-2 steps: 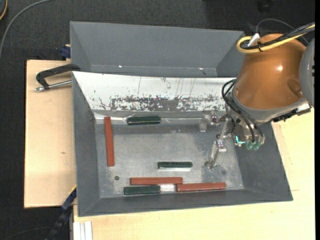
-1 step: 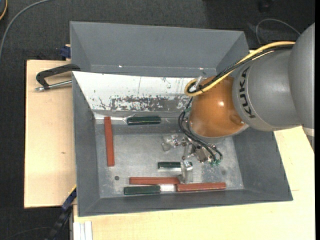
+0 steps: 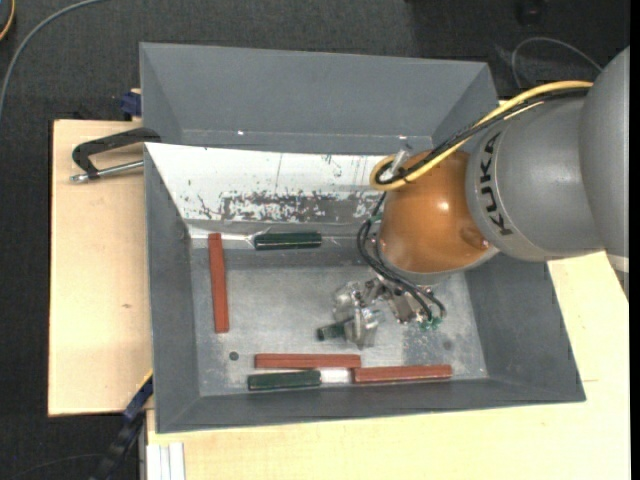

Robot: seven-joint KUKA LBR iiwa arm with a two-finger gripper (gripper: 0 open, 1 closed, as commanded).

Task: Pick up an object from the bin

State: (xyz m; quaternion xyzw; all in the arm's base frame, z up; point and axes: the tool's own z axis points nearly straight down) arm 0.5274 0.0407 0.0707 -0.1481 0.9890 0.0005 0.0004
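Vertically, KUKA on arm, end effector in bin.

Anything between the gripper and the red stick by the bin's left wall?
Yes. In the camera view, the end of a dark green stick lies between the gripper and that red stick.

A: The bin?
B: Matt grey metal, back wall scuffed and speckled.
A: And inside?
B: The red sticks look matt; the dark green sticks faintly glossy. The tool is bare shiny metal, under a glossy orange cover.
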